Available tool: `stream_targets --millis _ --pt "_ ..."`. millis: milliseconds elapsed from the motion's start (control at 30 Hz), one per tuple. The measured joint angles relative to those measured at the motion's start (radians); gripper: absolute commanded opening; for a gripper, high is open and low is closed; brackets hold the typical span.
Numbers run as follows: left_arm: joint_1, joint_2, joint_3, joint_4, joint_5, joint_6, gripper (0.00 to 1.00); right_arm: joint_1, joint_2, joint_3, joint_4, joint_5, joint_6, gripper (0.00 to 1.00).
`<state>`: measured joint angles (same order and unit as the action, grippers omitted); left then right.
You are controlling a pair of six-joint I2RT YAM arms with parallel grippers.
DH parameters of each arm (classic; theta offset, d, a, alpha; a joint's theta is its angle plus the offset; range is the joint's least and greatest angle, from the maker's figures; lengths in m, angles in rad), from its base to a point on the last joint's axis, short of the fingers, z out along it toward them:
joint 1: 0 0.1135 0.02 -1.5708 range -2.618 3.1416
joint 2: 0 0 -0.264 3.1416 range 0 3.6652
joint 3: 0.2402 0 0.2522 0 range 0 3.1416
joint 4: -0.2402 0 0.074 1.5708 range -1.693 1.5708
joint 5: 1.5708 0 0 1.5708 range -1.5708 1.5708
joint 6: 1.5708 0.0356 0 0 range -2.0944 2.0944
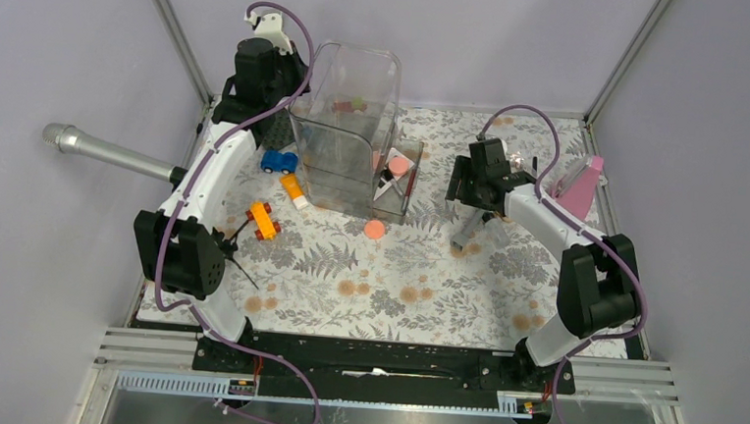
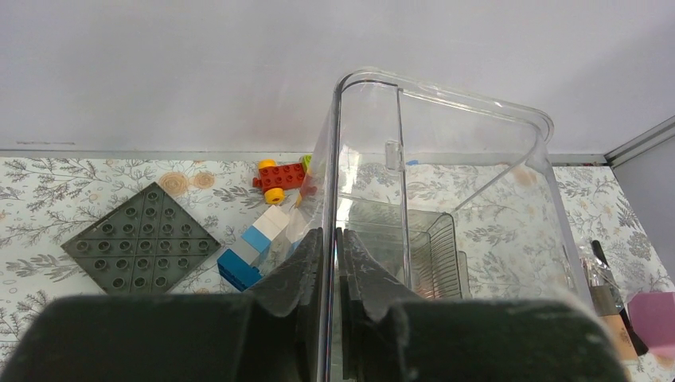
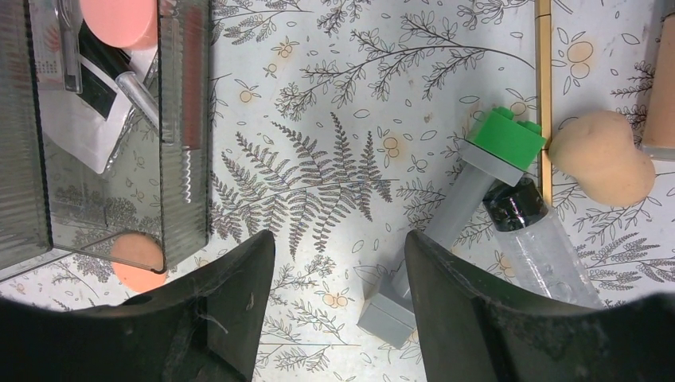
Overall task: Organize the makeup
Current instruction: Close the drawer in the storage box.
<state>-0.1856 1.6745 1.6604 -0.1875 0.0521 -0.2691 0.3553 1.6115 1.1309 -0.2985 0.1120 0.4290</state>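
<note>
The left gripper (image 2: pixel 338 239) is pinched shut on the thin wall of the clear bin (image 2: pixel 446 135). The right gripper (image 3: pixel 341 243) hangs wide open and empty above the table (image 3: pixel 318 119), a grey tray (image 3: pixel 187 119) holding a coral disc (image 3: pixel 119 20) to its left, the grey tube with green cap (image 3: pixel 458 211) lying just to its right

Coral-pink round disc (image 3: pixel 134 274) partly obscured behind smoked clear plastic tray (image 3: pixel 20 175) wall; tan cylindrical item (image 3: pixel 661 87) cut by frame edge, unidentifiable.
</note>
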Motion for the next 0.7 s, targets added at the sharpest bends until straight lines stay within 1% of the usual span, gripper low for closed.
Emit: stream_targets --millis 133,267,400,700 --pt "-0.001 0.000 0.000 0.000 0.000 0.002 0.11 0.000 -0.006 -0.014 0.013 -0.002 -0.007 0.69" --pt "-0.002 0.000 0.000 0.000 -0.002 0.006 0.11 0.000 -0.031 -0.063 0.056 -0.026 -0.016 0.73" --pt "-0.012 -0.002 0.000 -0.002 -0.023 0.015 0.11 0.000 -0.066 -0.112 0.088 -0.028 -0.043 0.73" --pt "-0.022 -0.005 -0.005 -0.002 -0.042 0.026 0.10 0.000 -0.075 -0.123 0.123 -0.028 -0.087 0.72"
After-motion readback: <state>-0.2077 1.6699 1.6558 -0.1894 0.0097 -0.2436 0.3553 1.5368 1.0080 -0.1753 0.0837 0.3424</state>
